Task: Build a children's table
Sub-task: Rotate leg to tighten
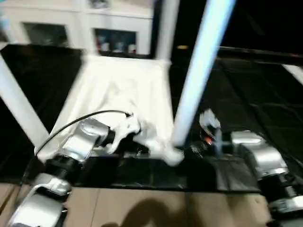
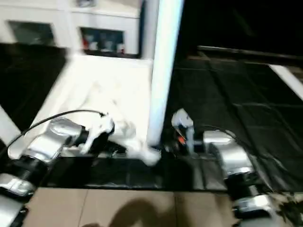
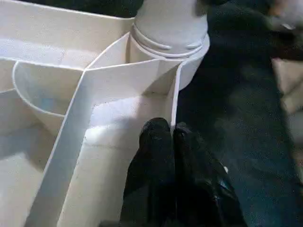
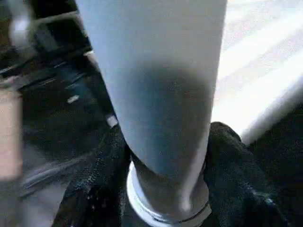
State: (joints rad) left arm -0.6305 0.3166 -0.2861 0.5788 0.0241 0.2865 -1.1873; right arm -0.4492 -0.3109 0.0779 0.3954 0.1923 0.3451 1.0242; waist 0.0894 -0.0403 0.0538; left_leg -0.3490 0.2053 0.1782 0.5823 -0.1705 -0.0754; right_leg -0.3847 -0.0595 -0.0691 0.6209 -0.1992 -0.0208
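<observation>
Black mat (image 1: 255, 94), right end effector (image 4: 165, 189) gripping leg (image 4: 156, 85), left end effector (image 3: 171, 137) closed.

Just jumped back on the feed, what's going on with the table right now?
The table top lies upside down on the black mat. The right gripper has its fingers on either side of a leg standing in the near corner socket. The left gripper, shut, pinches the top's edge wall beside that socket. Other legs already stand upright.
</observation>
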